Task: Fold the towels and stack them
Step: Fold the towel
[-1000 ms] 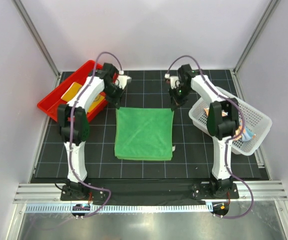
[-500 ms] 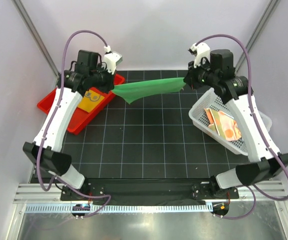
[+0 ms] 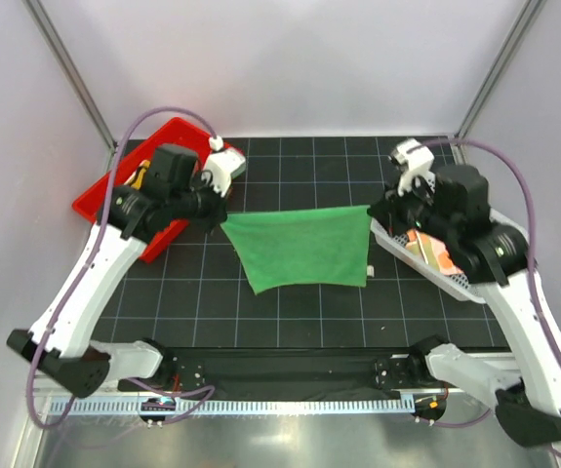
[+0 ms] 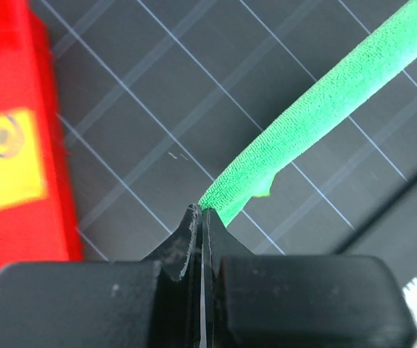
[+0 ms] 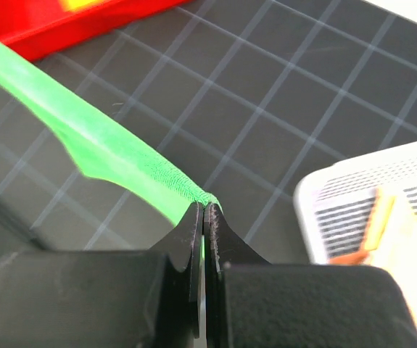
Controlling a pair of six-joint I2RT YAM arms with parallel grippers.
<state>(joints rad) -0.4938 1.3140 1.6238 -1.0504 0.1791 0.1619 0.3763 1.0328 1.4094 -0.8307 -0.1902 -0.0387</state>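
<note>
The red tray (image 3: 100,200) sits far left, largely hidden under the left arm. A yellow-orange towel (image 4: 9,159) lies in it, its grey lettering blurred and cut off in the left wrist view. The left gripper (image 3: 219,220) has its jaws pressed tight on the upper left corner of the bright green towel (image 3: 304,249). The towel hangs spread as a plain, plush sheet over the black grid mat (image 3: 300,322), its lower edge slanting. The right gripper (image 3: 374,209) pinches the upper right corner the same way. Far right, the white basket (image 3: 459,289) holds what is probably the striped towel (image 3: 434,252), half covered by the right arm.
</note>
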